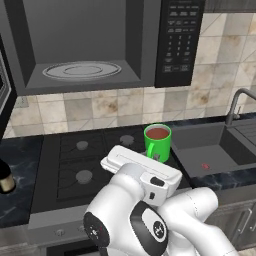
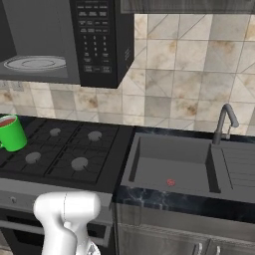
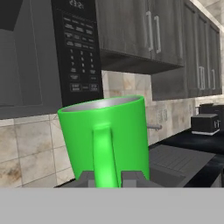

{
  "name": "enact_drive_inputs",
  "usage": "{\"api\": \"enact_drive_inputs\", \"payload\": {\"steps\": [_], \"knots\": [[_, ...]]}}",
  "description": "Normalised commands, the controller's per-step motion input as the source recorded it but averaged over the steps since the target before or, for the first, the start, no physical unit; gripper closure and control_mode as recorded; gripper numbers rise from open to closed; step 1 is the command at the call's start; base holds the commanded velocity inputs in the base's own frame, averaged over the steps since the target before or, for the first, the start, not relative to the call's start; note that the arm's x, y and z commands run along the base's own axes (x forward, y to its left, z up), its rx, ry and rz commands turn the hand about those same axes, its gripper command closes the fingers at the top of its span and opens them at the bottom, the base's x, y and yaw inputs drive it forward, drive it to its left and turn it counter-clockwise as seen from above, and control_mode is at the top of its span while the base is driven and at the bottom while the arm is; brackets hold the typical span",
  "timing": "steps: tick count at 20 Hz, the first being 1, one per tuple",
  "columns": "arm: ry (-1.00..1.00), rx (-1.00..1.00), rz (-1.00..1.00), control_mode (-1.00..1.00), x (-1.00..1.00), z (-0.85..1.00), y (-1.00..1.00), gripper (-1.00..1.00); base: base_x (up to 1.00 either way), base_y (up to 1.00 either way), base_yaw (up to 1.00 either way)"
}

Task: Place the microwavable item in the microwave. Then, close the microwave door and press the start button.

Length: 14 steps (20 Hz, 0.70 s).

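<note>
The microwavable item, a bright green mug (image 1: 157,141) of dark reddish liquid, is over the right rear of the stove, also seen at the left as the mug (image 2: 11,133). In the hand view the mug (image 3: 105,131) is close, its handle towards the camera. My gripper (image 3: 112,179) is shut on that handle, one fingertip on each side. I cannot tell whether the mug rests on the stove. Above it the microwave (image 1: 82,45) stands open, with an empty glass turntable (image 1: 81,70) and a keypad (image 1: 178,40) on its right. The microwave door (image 1: 4,85) hangs open at the far left.
A dark bottle (image 1: 6,177) stands on the counter left of the black stove (image 1: 82,160). To the right lies a sink (image 2: 172,167) with a faucet (image 2: 224,122). Dark wall cabinets (image 3: 148,35) hang right of the microwave.
</note>
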Motion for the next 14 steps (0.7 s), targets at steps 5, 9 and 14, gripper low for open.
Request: {"api": "enact_drive_inputs", "payload": {"steps": [5, 9, 14], "knots": [[0.0, 0.0, 0.0, 1.0, 0.0, 0.0, 0.0, 1.0, 0.28, 0.0, 0.0], [0.0, 0.0, 0.0, 1.0, 0.0, 0.0, 0.0, 1.0, 0.19, -0.02, 0.0], [-0.05, 0.0, 0.09, -1.0, 0.06, -0.01, -0.06, 1.0, 0.03, -0.02, 0.0]]}}
